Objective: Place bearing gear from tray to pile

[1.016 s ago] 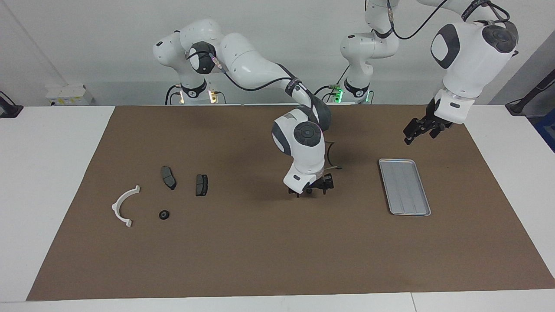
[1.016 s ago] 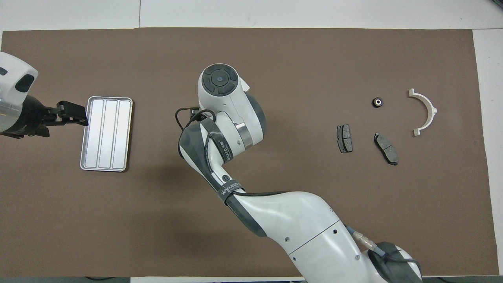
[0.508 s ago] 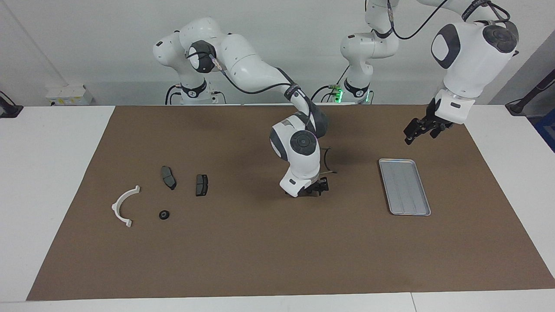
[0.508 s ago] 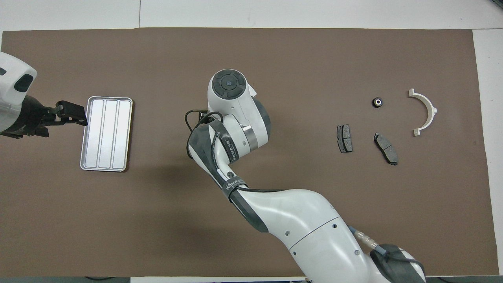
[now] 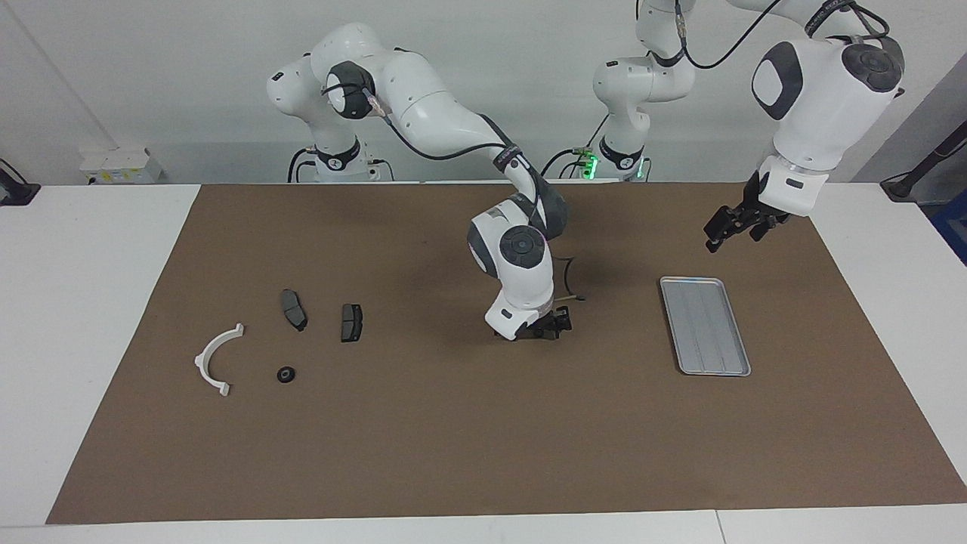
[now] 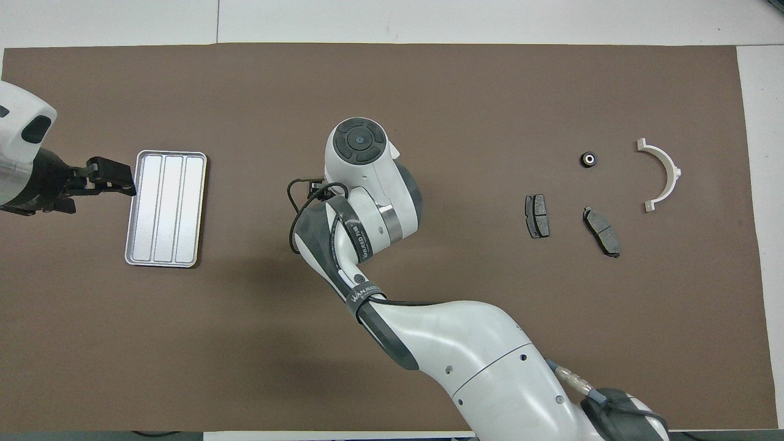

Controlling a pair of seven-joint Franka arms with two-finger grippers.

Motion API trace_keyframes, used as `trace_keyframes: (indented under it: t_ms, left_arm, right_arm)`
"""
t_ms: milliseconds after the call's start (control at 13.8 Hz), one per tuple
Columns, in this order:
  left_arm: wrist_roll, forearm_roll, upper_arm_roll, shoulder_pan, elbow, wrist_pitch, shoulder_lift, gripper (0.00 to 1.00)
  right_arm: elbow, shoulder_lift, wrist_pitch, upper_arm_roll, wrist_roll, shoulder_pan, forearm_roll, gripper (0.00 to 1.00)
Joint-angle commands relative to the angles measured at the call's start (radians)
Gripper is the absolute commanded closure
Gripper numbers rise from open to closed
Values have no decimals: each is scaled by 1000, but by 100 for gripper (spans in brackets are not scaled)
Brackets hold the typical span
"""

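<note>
1. Since a second ago the right gripper [image 5: 545, 329] has drawn back a little toward the right arm's end of the table, still low over the middle of the brown mat [image 5: 453, 453]; its wrist now leans more upright. The left gripper [image 5: 729, 227] has not moved.
2. The right gripper's jaws stand wide and carry nothing. In the overhead view the arm's own wrist hides it.
3. The left gripper [image 6: 104, 180] waits in the air by the tray's [image 5: 706, 325] outer long edge, jaws wide, holding nothing.
4. The tray [image 6: 166, 208] lies flat at the left arm's end of the mat, with nothing in it.
5. The small black gear [image 5: 285, 374] sits on the mat at the right arm's end, beside the white arc [image 5: 217, 359] and farther from the robots than the two dark pads [image 5: 293, 308] [image 5: 351, 322]. It touches none of them.
6. Bare mat lies on every side of the tray and between it and the right gripper; the parts lie well in from the mat's edges.
7. A strap on the right arm's cable reads "WANJEED" [image 6: 358, 289]; the rest cannot be read.
</note>
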Motion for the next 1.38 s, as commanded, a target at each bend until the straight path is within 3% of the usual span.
trace_keyframes:
  t_ms: [0,218,436,871,1089,1307]
  left_arm:
    - [9,-18,11,-8,-1,13,-3,0]
    - [9,-17,11,-8,-1,13,-3,0]
    - [9,-18,11,-8,-1,15,-3,0]
    - [7,-17,11,-8,-1,15,-3,0]
    - [7,-18,11,-8,-1,16,-3,0]
    - [7,-17,11,-8,-1,16,-5,0]
  right_arm:
    - [-51,-33,5,2,-1,9,23,1]
    - [-51,-38,6,3,4,9,25,17]
    - [-51,-41,11,5,7,8,25,52]
    - [-51,-41,14,6,5,5,23,99]
    - [-52,-47,14,8,-1,-7,8,100]
    - [-52,-116,-4,6,-9,-61,6,100]
